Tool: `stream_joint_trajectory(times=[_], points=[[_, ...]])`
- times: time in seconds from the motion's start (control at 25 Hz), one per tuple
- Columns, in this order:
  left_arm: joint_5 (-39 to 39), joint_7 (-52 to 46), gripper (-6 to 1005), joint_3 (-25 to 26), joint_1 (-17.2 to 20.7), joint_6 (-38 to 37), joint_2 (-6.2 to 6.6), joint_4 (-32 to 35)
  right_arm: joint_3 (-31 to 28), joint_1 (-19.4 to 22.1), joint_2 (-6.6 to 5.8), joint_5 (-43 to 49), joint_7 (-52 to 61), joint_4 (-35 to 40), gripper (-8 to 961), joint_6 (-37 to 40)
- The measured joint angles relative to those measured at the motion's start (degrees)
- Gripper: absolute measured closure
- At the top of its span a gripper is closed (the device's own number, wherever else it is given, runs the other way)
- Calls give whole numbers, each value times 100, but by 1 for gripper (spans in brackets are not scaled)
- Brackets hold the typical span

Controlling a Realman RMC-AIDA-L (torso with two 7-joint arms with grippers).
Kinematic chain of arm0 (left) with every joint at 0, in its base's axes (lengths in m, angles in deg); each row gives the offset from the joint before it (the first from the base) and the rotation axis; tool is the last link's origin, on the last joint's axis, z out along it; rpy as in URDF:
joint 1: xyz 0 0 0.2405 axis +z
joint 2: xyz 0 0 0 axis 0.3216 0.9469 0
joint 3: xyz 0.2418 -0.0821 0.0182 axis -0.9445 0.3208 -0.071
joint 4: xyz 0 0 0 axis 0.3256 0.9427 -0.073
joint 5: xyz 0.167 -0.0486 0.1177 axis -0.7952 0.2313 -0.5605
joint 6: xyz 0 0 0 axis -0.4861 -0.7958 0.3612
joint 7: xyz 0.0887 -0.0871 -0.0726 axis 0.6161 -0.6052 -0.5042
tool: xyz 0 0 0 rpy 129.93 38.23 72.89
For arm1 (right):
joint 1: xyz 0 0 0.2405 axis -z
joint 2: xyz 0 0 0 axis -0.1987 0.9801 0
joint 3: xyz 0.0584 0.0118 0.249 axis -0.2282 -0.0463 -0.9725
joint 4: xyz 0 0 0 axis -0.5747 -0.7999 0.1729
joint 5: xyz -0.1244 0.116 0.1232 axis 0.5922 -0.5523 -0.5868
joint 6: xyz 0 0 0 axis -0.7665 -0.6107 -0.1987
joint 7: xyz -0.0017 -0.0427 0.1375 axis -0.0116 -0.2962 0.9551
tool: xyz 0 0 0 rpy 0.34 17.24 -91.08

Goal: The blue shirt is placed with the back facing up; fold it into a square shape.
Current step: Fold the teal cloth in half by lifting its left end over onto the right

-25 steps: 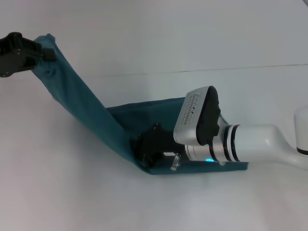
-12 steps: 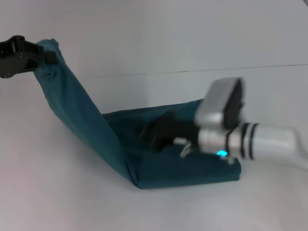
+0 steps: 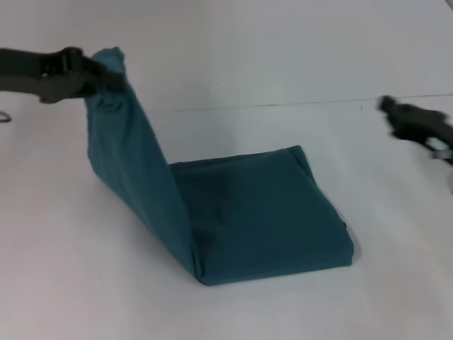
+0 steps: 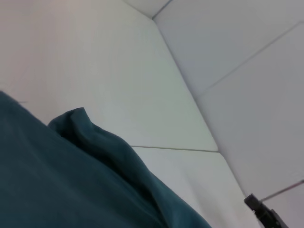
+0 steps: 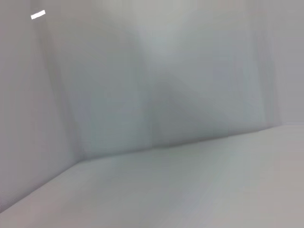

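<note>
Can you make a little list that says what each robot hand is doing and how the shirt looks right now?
shirt: blue shirt, mostly folded flat on the white table, one end lifted up
left gripper: left gripper, up at the left, holding the raised end of the shirt
right gripper: right gripper, off to the right, away from the shirt, holding nothing
fold: not finished, the lifted part is not laid down yet
</note>
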Motion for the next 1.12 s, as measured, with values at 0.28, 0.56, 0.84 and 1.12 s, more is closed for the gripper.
stream_joint_trajectory(times=[0.28,0.56,0.84,1.12], points=[[6,17,879,-455,-555,134,-421,34,-819,683,-149,1,178,194,954,308],[41,429,878,-2138,-789,935,-1328,257,-1027,854,-207,11,244,199,954,349],[1096,377,872,-5209,-735,2809,-1425,-566,-1100,864,-252,27,260,197,954,340],[1621,-115,848,-6392,-597,3725,-1428,-552,-1133,848,-264,28,261,212,955,347]])
